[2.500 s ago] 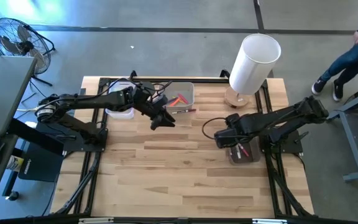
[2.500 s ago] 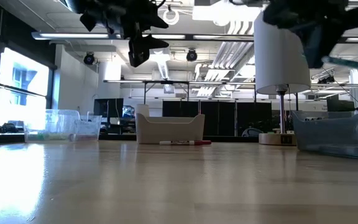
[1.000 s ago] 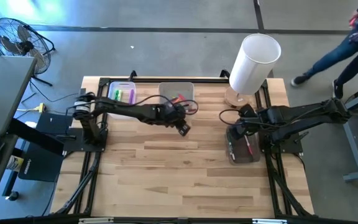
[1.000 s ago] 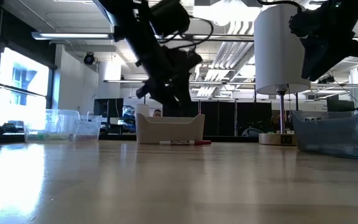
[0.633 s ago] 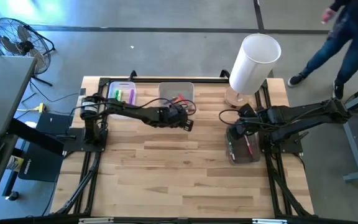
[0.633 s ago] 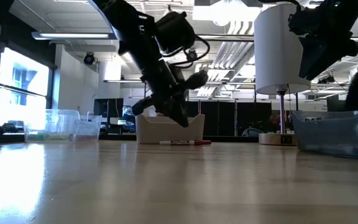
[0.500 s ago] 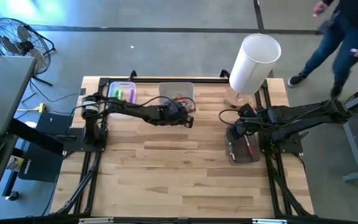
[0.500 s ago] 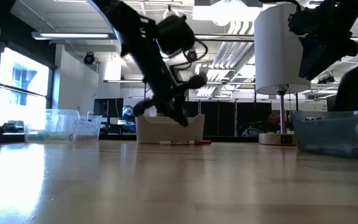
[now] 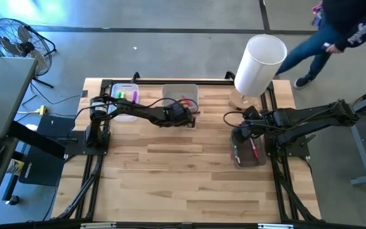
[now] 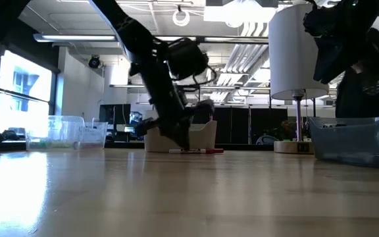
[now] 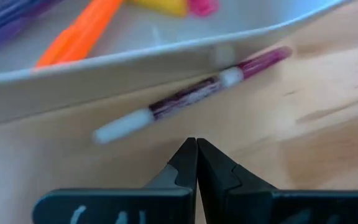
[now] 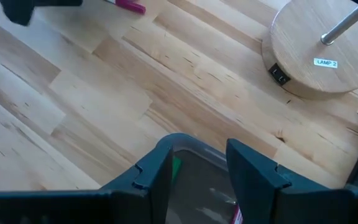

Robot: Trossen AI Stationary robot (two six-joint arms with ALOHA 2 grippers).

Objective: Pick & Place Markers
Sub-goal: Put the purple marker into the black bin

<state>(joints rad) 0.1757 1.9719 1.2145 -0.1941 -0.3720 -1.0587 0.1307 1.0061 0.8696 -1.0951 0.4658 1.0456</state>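
Note:
A marker (image 11: pixel 191 94) with a dark red body and a white cap lies on the table against the near wall of a white tray (image 9: pixel 180 94). The tray holds orange (image 11: pixel 79 34), yellow and pink markers. My left gripper (image 11: pixel 196 144) is shut and empty, low over the table just short of the lying marker, also seen in the high view (image 9: pixel 185 121). My right gripper (image 12: pixel 197 168) is open over the grey bin (image 9: pixel 250 151) at the right, which holds a red marker (image 9: pixel 255 150).
A clear bin (image 9: pixel 124 98) with green and purple markers stands at the back left. A lamp with a tall white shade (image 9: pixel 261 62) and a round wooden base (image 12: pixel 319 56) stands at the back right. A person (image 9: pixel 348 28) walks beyond the table's far right corner.
My left gripper has come down and a little toward the far edge, to the table beside the tray's near wall, and has shut on nothing. The red marker has stayed where it lay. The person behind has walked toward the left.

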